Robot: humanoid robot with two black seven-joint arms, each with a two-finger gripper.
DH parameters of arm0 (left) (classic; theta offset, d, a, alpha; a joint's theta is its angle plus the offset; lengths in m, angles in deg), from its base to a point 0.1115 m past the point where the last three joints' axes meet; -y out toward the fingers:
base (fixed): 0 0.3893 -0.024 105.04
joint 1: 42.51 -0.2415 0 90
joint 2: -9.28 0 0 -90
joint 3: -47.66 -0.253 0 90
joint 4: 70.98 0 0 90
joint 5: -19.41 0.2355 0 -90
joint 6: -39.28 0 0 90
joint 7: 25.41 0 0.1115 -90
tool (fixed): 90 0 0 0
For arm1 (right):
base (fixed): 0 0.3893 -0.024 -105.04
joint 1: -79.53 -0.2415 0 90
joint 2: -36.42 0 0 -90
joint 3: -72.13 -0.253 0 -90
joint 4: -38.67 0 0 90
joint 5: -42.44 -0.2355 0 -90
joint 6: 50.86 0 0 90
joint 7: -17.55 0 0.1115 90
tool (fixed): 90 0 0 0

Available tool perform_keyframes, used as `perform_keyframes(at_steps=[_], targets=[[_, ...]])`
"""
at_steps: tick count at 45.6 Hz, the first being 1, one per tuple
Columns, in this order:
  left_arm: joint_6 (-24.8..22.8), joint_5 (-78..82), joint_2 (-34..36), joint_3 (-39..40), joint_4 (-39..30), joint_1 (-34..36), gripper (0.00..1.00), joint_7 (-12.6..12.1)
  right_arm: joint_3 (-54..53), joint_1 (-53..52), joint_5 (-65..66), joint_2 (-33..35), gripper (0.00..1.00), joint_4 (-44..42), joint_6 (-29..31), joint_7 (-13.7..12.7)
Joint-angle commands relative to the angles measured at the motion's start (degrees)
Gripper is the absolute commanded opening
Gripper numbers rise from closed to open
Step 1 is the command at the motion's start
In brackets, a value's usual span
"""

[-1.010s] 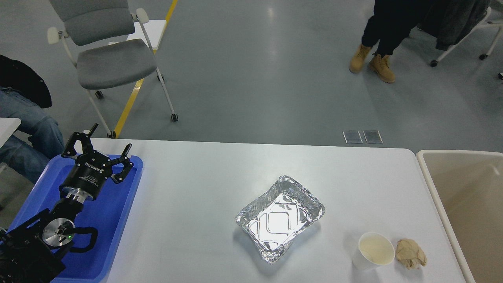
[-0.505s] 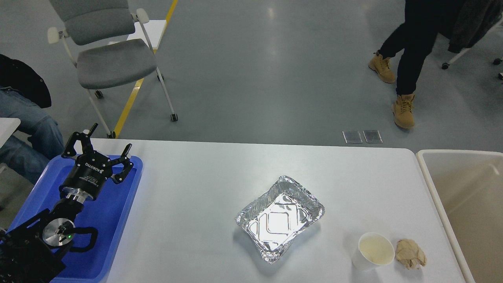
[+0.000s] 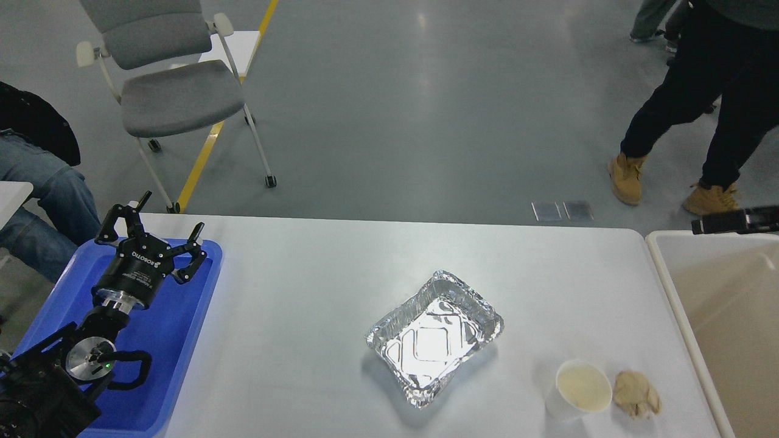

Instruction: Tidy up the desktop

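The white desktop (image 3: 316,292) holds a foil tray (image 3: 433,337) at the middle, empty and upright. Near the front right stand a white paper cup (image 3: 583,389) and, just to its right, a crumpled brown paper wad (image 3: 635,394). My left gripper (image 3: 172,213) is open and empty, hovering over the far end of the blue plastic tray (image 3: 176,340) at the left. A black elongated part (image 3: 736,220) enters at the right edge above the bin's far rim. It looks like the end of my right arm, but its fingers cannot be told apart.
A beige open-topped bin (image 3: 669,286) stands against the desktop's right end. A grey chair (image 3: 170,91) and a seated person (image 3: 42,182) are behind the left side. Another person (image 3: 700,121) walks on the floor at the back right.
The walking person has moved right and closer to the table. The black part has appeared at the right edge. My left arm has not moved.
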State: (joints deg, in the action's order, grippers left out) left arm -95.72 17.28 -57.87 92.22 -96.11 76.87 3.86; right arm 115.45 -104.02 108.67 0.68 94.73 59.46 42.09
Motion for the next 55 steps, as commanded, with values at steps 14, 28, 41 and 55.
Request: perform_keyframes(at_steps=[14,28,41,55], targets=[[0.0,-0.1,0.0,-0.1,0.0,0.0,0.99,0.0,23.9,-22.0,-15.3,-11.5,1.0,17.2,9.5,-0.4],[0.0,-0.1,0.0,-0.1,0.0,0.0,0.99,0.0,27.9,-25.6,-32.9,-12.6,1.0,23.0,12.6,-5.6],[0.0,-0.1,0.0,-0.1,0.0,0.0,0.99,0.0,39.0,-25.8,-44.7,-15.0,1.0,23.0,9.1,-11.4],[0.0,-0.1,0.0,-0.1,0.0,0.0,0.99,0.0,38.9,-25.8,-39.6,-15.0,1.0,27.0,3.7,-11.4]])
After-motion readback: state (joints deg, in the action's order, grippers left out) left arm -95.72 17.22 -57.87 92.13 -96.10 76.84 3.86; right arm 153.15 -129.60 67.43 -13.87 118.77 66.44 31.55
